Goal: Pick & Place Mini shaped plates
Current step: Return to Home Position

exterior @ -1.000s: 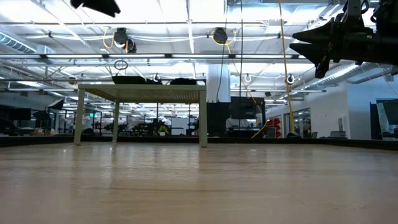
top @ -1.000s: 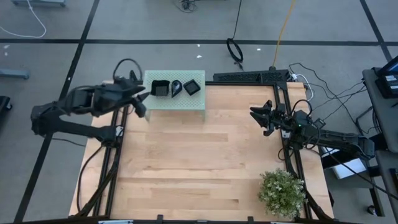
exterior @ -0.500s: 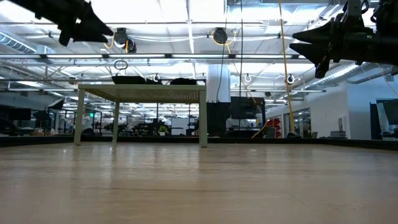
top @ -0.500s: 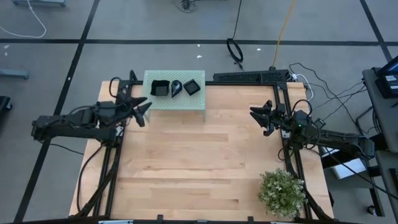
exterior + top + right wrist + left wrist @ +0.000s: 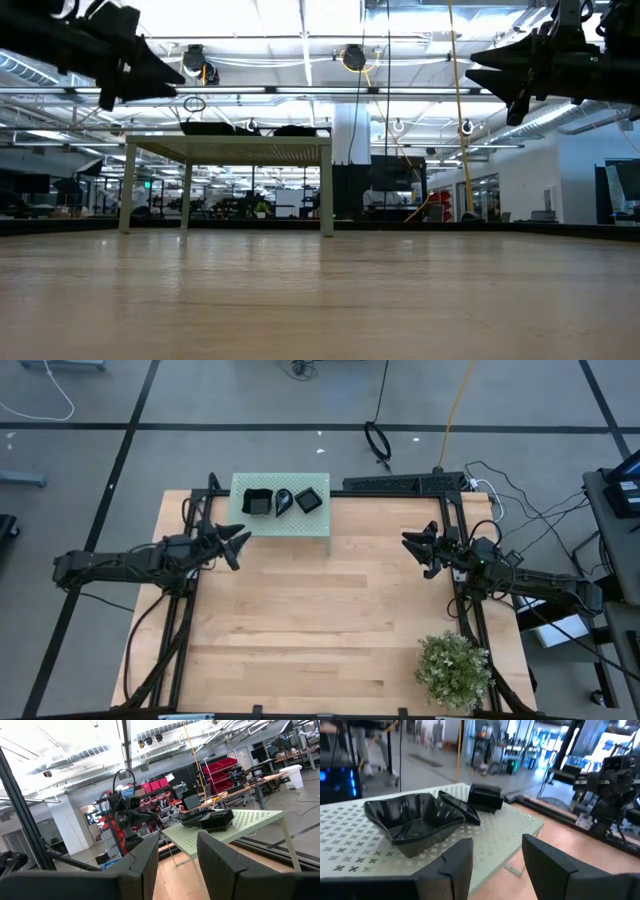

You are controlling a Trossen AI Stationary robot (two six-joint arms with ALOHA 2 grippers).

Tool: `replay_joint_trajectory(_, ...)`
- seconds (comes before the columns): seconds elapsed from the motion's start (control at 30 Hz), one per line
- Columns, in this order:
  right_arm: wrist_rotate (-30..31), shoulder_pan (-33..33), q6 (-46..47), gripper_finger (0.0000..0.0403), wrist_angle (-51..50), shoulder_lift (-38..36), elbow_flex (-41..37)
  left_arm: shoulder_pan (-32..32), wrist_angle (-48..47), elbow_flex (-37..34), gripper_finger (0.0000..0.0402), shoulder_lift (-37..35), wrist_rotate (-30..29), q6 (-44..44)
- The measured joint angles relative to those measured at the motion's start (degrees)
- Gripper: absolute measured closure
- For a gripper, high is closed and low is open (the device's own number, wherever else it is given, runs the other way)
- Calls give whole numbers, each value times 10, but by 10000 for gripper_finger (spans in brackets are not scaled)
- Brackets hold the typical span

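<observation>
The mini shaped plates rest on top of the green perforated platform (image 5: 300,525) at the table's far edge. They are a stack of wavy-rimmed dishes (image 5: 412,820), a teardrop dish (image 5: 462,809) and a stack of square ones (image 5: 485,797), all glossy black. My left gripper (image 5: 240,547) hovers open just left of and nearer than the platform, pointing level at it, with nothing between its fingers (image 5: 451,867). My right gripper (image 5: 413,552) waits open above the table's right side, facing the platform (image 5: 240,822).
A potted green plant (image 5: 455,668) stands at the near right corner. The platform stands on thin legs (image 5: 326,190) with open space beneath it. Bare wooden tabletop (image 5: 320,620) spreads between the arms. Cables and gear lie beyond the right edge.
My left gripper has come down from high above the platform's left end to about the height of the platform's top. It has levelled out and drifted slightly toward the near edge. The plates have not moved.
</observation>
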Motion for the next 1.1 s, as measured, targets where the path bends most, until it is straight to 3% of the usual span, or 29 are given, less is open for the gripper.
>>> replay_joint_trajectory(0.27, 0, 0, 0, 277, 0, 0, 0, 0, 360, -159, 229, -3, 3, 73)
replay_joint_trajectory(0.93, 0, 0, 0, 277, 0, 0, 0, 2, 368, -152, 229, -14, 18, 151)
replay_joint_trajectory(1.1, 0, 0, 0, 277, 0, 0, 0, 2, 356, -152, 229, -14, -15, 183)
